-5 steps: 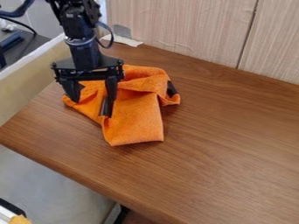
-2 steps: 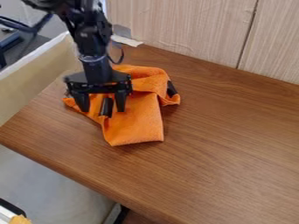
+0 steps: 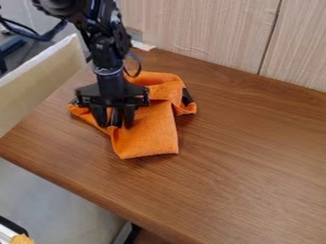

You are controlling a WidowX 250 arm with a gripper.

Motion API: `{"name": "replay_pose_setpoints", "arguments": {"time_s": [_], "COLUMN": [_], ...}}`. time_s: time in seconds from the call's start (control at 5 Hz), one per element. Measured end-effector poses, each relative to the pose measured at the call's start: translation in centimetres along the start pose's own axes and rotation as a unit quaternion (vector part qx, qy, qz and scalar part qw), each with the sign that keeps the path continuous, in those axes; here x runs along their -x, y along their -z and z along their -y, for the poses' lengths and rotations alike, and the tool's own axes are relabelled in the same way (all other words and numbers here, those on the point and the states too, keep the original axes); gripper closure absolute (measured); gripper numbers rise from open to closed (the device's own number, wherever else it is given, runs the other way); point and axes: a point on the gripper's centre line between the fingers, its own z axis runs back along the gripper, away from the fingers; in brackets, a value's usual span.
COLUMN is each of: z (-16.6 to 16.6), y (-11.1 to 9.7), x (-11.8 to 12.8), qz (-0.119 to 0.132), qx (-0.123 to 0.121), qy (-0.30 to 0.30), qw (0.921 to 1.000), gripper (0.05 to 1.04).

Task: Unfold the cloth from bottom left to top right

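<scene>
The gripper (image 3: 116,125) is low over the left part of the orange cloth (image 3: 149,136), pointing down. Its two fingers stand apart, one on each side of a black patch (image 3: 117,117) at the cloth's lower left edge; whether they touch it I cannot tell. The cloth lies crumpled and folded over on itself, with a flat flap toward the front and raised folds at the back. A second black patch (image 3: 187,97) shows at its right side. The gripper and arm cover part of the cloth's left side.
The cloth rests on a brown wooden table (image 3: 248,157). A pale wood panel wall (image 3: 204,33) rises behind it, and a beige side board (image 3: 38,88) runs along the left. The table's front edge slants down to the right.
The gripper has moved right and slightly down, and its fingers have drawn closer together around the left black patch. The cloth looks the same.
</scene>
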Motion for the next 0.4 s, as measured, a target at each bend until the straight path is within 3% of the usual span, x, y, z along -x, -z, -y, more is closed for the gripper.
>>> {"name": "replay_pose_setpoints", "arguments": {"time_s": [0.2,0.4], "z": [-0.09,-0.12], "y": [0.16,0.44], "x": [0.13,0.23], "qz": [0.003,0.0], "qx": [-0.003,-0.004], "qy": [-0.006,-0.009], "qw": [1.0,0.9999], "gripper": [0.818,0.98]}}
